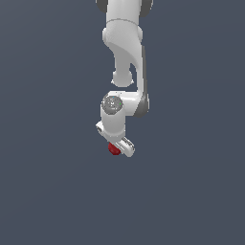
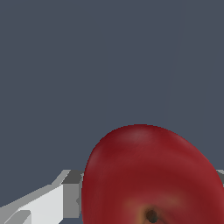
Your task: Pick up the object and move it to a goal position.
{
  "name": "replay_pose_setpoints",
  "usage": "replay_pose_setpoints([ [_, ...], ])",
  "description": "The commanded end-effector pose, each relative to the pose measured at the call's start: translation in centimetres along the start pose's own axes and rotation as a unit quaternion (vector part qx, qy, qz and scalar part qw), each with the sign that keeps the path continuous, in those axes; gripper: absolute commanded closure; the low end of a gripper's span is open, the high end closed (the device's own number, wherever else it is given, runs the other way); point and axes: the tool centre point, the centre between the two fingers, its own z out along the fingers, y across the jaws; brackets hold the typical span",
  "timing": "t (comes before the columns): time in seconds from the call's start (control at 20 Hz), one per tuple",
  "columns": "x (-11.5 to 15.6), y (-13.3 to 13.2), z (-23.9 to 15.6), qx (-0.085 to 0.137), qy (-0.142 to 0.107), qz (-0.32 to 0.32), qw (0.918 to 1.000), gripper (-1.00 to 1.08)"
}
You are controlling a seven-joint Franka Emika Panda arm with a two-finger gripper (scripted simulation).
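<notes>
Looking from the arm [image 1: 125, 43] down, I find my end effector [image 1: 116, 147] pointed at the worktop [image 1: 48, 191], apparently clamped on the object [image 1: 113, 149], a small red apple tucked between its fingers [image 2: 48, 202], stem pit facing my wrist camera.

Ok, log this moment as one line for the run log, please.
phase: pick | object: dark-red apple | gripper: over apple, finger beside it | grasp: cannot tell | goal: not in view
</notes>
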Motion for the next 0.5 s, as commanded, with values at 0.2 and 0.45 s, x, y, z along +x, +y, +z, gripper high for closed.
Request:
replay_pose_setpoints([
  [0.2,0.06,0.04,0.09,0.000,0.000,0.000,1.0000,1.08],
  [0.45,0.02,-0.01,-0.02,0.000,0.000,0.000,1.0000,1.08],
])
